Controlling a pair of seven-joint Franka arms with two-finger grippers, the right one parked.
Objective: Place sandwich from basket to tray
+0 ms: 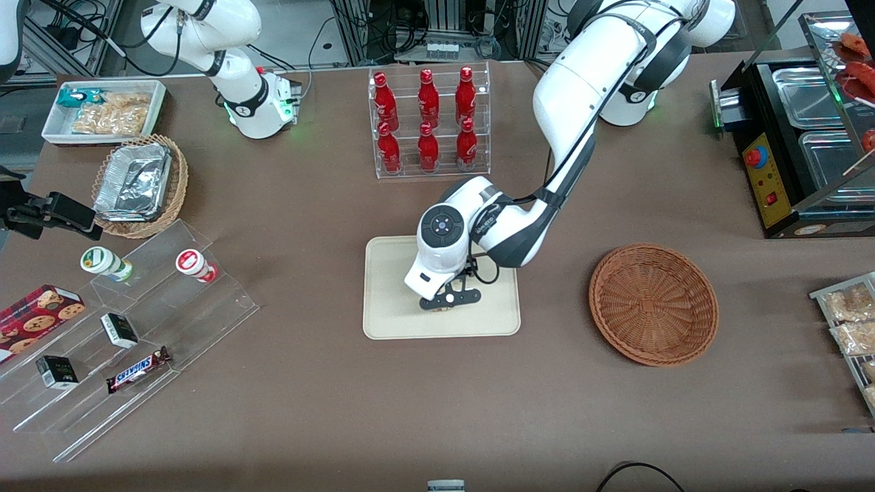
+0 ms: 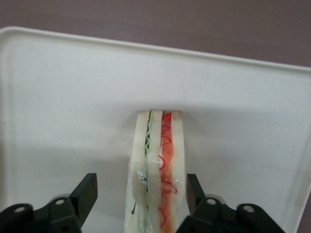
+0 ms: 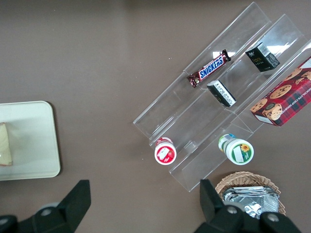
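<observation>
The sandwich (image 2: 158,170), a wrapped wedge with green and orange-red filling lines, stands on its edge on the cream tray (image 2: 63,97). My left gripper (image 2: 141,187) is low over it and open: one finger (image 2: 87,191) stands clear of the bread, the other (image 2: 193,189) sits close beside it. From the front, the gripper (image 1: 450,301) hangs over the middle of the tray (image 1: 389,307) and hides nearly all of the sandwich. The reddish-brown basket (image 1: 653,304) lies empty toward the working arm's end. The right wrist view catches the sandwich's (image 3: 5,145) edge on the tray (image 3: 34,141).
A clear rack of red bottles (image 1: 428,123) stands farther from the front camera than the tray. Toward the parked arm's end are a stepped acrylic shelf with snacks (image 1: 130,328), a tan basket of foil containers (image 1: 140,184) and a white bin (image 1: 102,109). A black appliance (image 1: 793,143) stands toward the working arm's end.
</observation>
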